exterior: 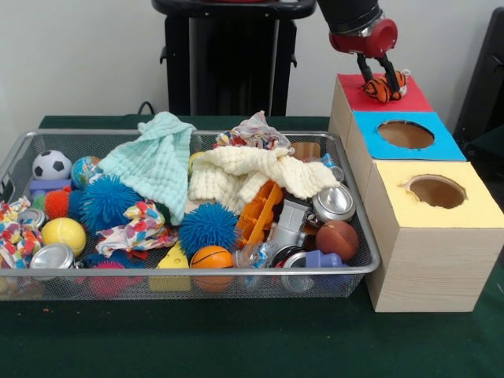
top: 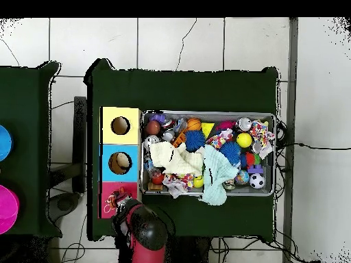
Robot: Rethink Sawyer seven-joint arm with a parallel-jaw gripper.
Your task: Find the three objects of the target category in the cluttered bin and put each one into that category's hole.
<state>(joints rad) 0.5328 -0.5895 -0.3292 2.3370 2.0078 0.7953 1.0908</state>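
Dark green cloth covers the table (exterior: pixel 236 346); pale wall behind, black pedestal (exterior: pixel 232 55) top centre, white tile floor (top: pixel 185 41) around the table in overhead view. Wire basket (exterior: pixel 24 150) runs left-right across the front view, long axis horizontal, packed w/ balls, cloths, cans. Wood box (exterior: pixel 417 260) at right, touching the basket's end. Gripper (exterior: pixel 380 81) upper right, fingers clenched on striped tiger (exterior: pixel 384 87), right over the red hole (exterior: pixel 413 98); tiger's orientation unclear.

Even, bright indoor light, soft shadows, mild glare on the cans (exterior: pixel 333 202).
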